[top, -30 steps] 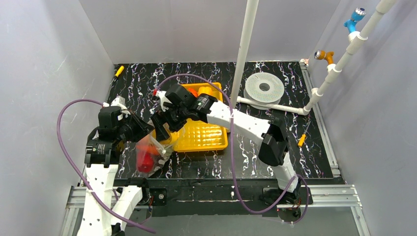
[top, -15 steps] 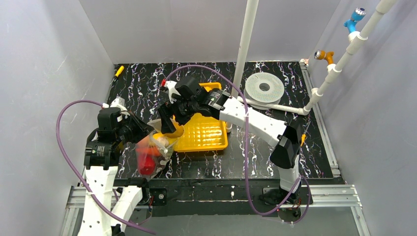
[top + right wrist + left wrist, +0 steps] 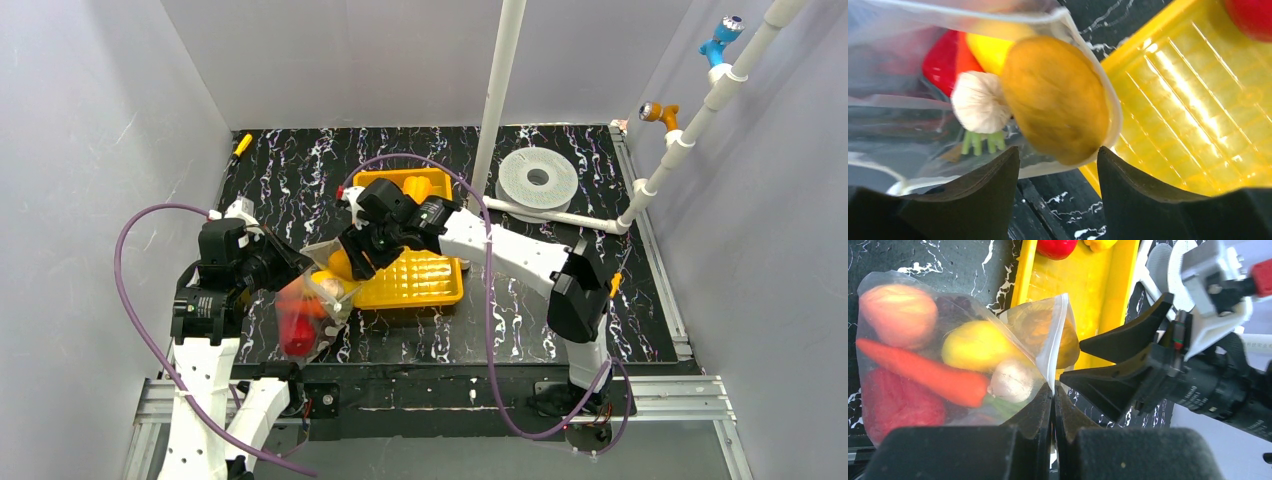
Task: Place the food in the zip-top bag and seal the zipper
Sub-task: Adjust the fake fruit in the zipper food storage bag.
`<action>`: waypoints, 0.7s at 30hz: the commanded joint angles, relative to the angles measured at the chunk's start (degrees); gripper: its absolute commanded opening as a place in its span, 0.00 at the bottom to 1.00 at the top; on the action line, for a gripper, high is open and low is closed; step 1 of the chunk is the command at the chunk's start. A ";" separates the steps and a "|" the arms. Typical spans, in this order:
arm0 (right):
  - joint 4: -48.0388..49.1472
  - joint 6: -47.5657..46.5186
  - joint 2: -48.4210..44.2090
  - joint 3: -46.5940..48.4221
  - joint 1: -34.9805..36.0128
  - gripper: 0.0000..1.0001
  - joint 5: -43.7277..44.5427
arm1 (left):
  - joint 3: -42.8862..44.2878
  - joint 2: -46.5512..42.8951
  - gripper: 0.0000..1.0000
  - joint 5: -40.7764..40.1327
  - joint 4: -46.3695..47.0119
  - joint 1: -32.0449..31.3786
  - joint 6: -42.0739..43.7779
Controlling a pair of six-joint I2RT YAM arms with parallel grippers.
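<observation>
The zip-top bag (image 3: 305, 312) lies at the yellow tray's left end, with several foods inside: a red carrot (image 3: 923, 372), a yellow fruit (image 3: 975, 345), a garlic bulb (image 3: 1013, 382) and a tan round one (image 3: 895, 312). My left gripper (image 3: 1053, 388) is shut on the bag's mouth edge by the zipper (image 3: 1057, 340) and holds it up. A tan potato (image 3: 1055, 97) sits in the bag's mouth. My right gripper (image 3: 1058, 150) is open and empty just in front of that potato. In the top view it (image 3: 350, 262) is right of the left gripper (image 3: 290, 268).
The yellow tray (image 3: 415, 275) lies right of the bag, with a red food (image 3: 1055, 246) and a yellow food (image 3: 1100, 244) at its far end. A white pipe (image 3: 495, 110) and a white disc (image 3: 538, 178) stand to the right of it.
My right wrist has drawn back and come down a little to the right of the bag's mouth. The tan potato now shows at the mouth. The left gripper and the bag have stayed put.
</observation>
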 commanded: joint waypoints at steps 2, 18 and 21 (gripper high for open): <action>2.12 -3.11 2.52 2.41 0.49 0.60 1.57 | -0.12 -0.07 0.00 2.87 3.46 -0.28 -0.54; -1.34 -2.47 5.65 14.38 1.39 0.70 -1.14 | -0.37 0.43 0.00 2.75 4.70 -0.27 -2.17; -3.02 -2.04 1.84 12.76 0.29 0.77 0.16 | -0.15 0.64 0.00 2.29 4.69 -0.27 -2.09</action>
